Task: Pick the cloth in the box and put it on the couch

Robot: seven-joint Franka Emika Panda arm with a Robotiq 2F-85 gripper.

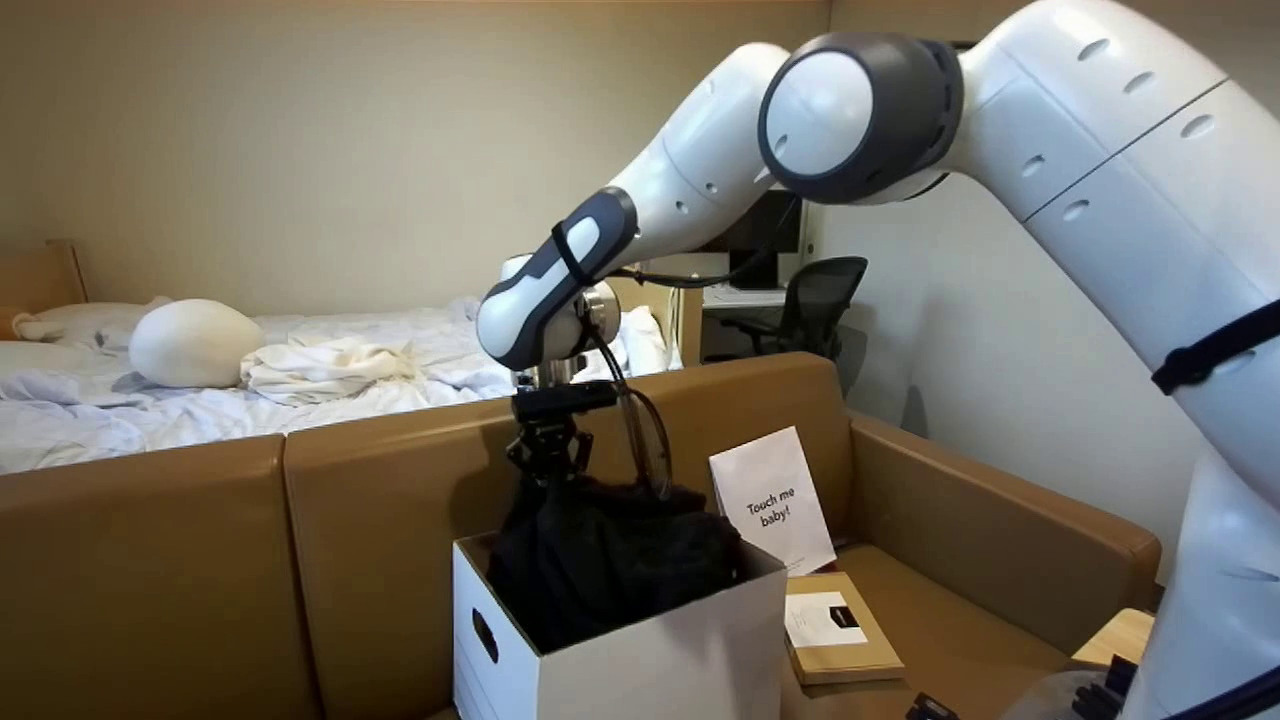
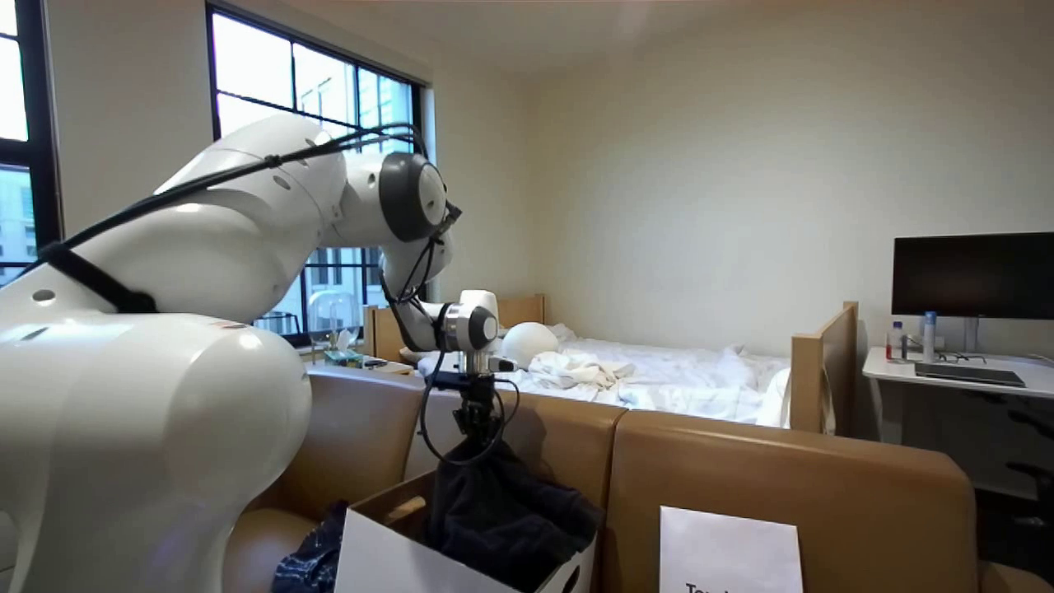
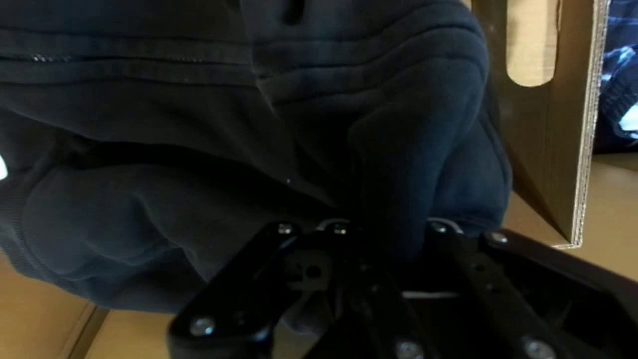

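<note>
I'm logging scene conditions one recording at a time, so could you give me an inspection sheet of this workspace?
Surface: brown couch, seat and backrest visible.
Job's things: dark cloth rises partly above the rim of the white box, the rest inside; the box's base is out of view.
Clutter: printed sheet reading "Touch me baby!"; flat tan packet with a white label; blue patterned cloth beside the box.
End effector: closed on a fold of the dark cloth.
Cables: black cables run along the arm and loop beside the end effector; contact with the dark cloth unclear.
Surroundings: bed behind the couch, monitor, window.
</note>
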